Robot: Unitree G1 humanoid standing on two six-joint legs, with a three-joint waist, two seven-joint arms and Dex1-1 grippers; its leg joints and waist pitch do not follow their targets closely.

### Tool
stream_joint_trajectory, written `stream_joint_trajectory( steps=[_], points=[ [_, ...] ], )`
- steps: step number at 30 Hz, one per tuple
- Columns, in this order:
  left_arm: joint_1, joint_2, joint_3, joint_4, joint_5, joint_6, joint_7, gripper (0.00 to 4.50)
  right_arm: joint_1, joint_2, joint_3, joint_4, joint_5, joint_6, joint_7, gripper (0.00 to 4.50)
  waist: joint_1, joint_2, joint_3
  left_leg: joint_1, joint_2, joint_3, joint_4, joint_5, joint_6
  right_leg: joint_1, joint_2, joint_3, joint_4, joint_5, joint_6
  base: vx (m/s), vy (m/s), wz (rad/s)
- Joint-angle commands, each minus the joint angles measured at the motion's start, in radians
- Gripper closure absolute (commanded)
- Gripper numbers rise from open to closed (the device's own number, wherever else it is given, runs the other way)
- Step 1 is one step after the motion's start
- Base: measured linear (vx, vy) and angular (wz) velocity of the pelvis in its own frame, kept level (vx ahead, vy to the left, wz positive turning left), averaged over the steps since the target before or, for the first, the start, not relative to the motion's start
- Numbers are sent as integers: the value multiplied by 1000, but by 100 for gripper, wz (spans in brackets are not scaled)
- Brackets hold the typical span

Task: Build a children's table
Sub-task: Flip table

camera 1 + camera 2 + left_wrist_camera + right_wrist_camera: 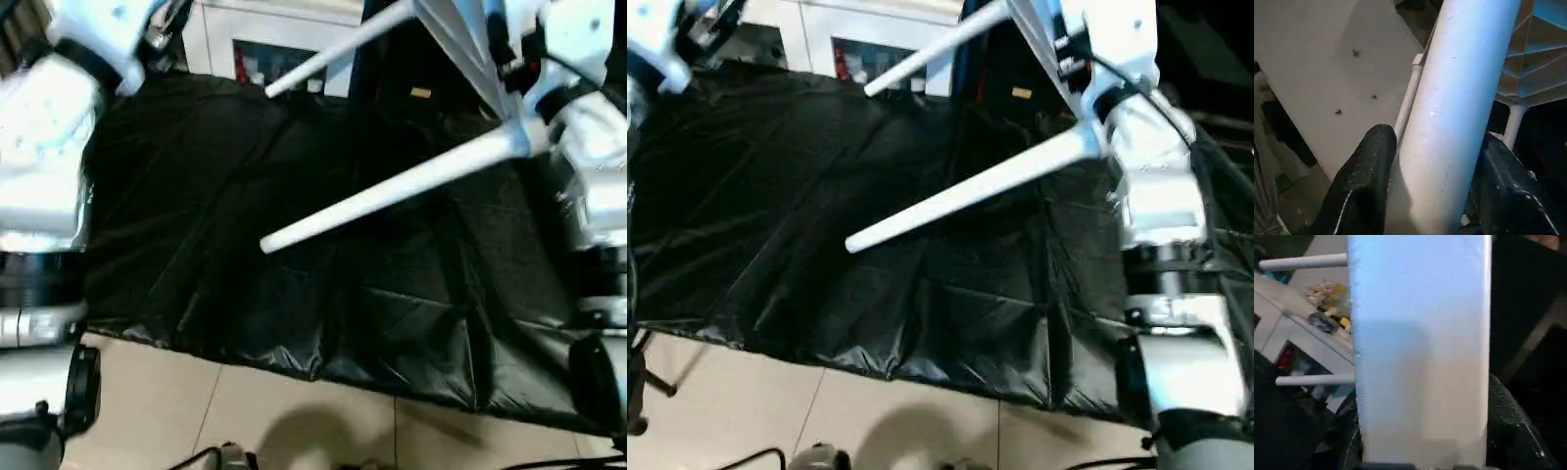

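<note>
Silver forearms framed the head views, and between them the children's table (460, 59) hung tipped in the air above a black sheet (294, 294) spread on the work table. Left gripper (1435, 196) had its black fingers (1364, 186) clamped on one white leg (1459, 98); right gripper (1420, 440) fingers looked closed on a broad white part, probably the rim. Several legs (392, 191) already sat in their sockets, so assembly seemed nearly finished, with standing the table upright remaining.
</note>
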Motion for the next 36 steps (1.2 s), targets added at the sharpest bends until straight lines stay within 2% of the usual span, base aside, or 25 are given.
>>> stream_joint_trajectory(
  steps=[1, 4, 5, 6, 8, 12, 15, 19, 27, 28, 31, 32, 33, 34, 35, 36],
  points=[
    [14, -18, 63, 26, -72, 51, 36, 241, 7, 12, 26, -1, 41, 11, 83, 273, 3, -9, -81, 23, 46, -22, -57, -152, -3, 48, -77, 46, -72, -136, -154, 0, 0, 0],
    [21, -20, 67, 15, -82, 67, 44, 242, -2, 14, 32, 9, 47, 7, 101, 273, 3, -14, -81, 20, 45, -22, -56, -153, -5, 50, -80, 47, -73, -153, -150, 0, 0, 0],
    [22, -20, 68, 12, -83, 70, 44, 242, -3, 15, 32, 9, 47, 7, 104, 241, 3, -15, -81, 19, 44, -22, -56, -153, -4, 51, -80, 47, -74, -166, -145, 0, 0, 0],
    [29, -19, 67, 8, -80, 80, 43, 242, -7, 17, 26, 5, 52, 9, 116, 241, 3, -14, -81, 20, 45, -22, -55, -150, -4, 50, -80, 47, -73, -166, -144, 0, 0, 0],
    [34, -22, 73, 6, -82, 85, 43, 242, -7, 15, 25, -3, 59, 12, 134, 202, 2, -13, -82, 19, 45, -22, -55, -148, 0, 51, -79, 47, -71, -152, -148, 0, 0, 0],
    [36, -17, 72, 20, -74, 98, 45, 242, -5, 8, 22, -25, 78, 6, 172, 173, 3, -10, -82, 23, 46, -22, -55, -149, 4, 49, -77, 46, -72, -142, -158, 0, 0, 0],
    [37, -18, 73, 25, -72, 109, 50, 242, -4, 1, 23, -33, 87, -12, 195, 152, 2, -8, -81, 24, 46, -22, -56, -174, -4, 48, -78, 46, -75, -180, -156, 0, 0, 0],
    [45, -20, 73, 15, -60, 152, 64, 242, 0, 0, 9, -62, 135, -39, 257, 106, 2, -8, -81, 24, 47, -23, -56, -172, -2, 49, -79, 46, -75, -172, -159, 0, 0, 0],
    [54, -25, 81, -1, -51, 194, 82, 242, 8, -8, -5, -96, 176, -102, 345, 88, 5, -5, -79, 27, 49, -25, -57, -193, 1, 45, -79, 45, -80, -209, -161, 0, 0, 0],
    [55, -27, 83, -5, -49, 206, 83, 242, 9, -7, -16, -113, 207, -131, 375, 88, 7, -6, -79, 27, 49, -25, -57, -195, -1, 45, -79, 45, -81, -217, -160, 0, 0, 0],
    [58, -29, 84, -11, -49, 216, 81, 243, 11, -2, -30, -139, 246, -149, 403, 88, 13, -7, -80, 28, 50, -25, -56, -197, 5, 45, -80, 45, -80, -213, -155, 0, 0, 0],
    [58, -29, 83, -11, -52, 212, 78, 243, 13, 5, -43, -160, 276, -145, 418, 88, 13, -10, -80, 27, 50, -25, -57, -192, 10, 47, -80, 45, -80, -207, -154, 0, 0, 0],
    [58, -29, 82, -10, -54, 203, 74, 245, 13, 9, -52, -172, 295, -138, 423, 88, 14, -9, -80, 27, 50, -26, -57, -189, 12, 46, -81, 45, -79, -205, -153, 0, 0, 0],
    [58, -27, 79, -3, -65, 171, 60, 246, 14, 24, -85, -214, 363, -110, 435, 88, 15, -7, -80, 27, 49, -26, -58, -188, 15, 46, -80, 45, -80, -202, -153, 0, 0, 0],
    [58, -27, 77, -2, -69, 160, 54, 246, 14, 29, -100, -231, 391, -98, 439, 88, 15, -11, -81, 26, 51, -27, -59, -187, 20, 47, -81, 44, -78, -197, -151, 0, 0, 0],
    [61, -26, 78, -2, -72, 155, 52, 246, 10, 38, -134, -249, 435, -68, 421, 88, 16, -9, -81, 27, 52, -28, -59, -188, 21, 45, -81, 44, -79, -198, -150, 0, 0, 0]
  ],
)
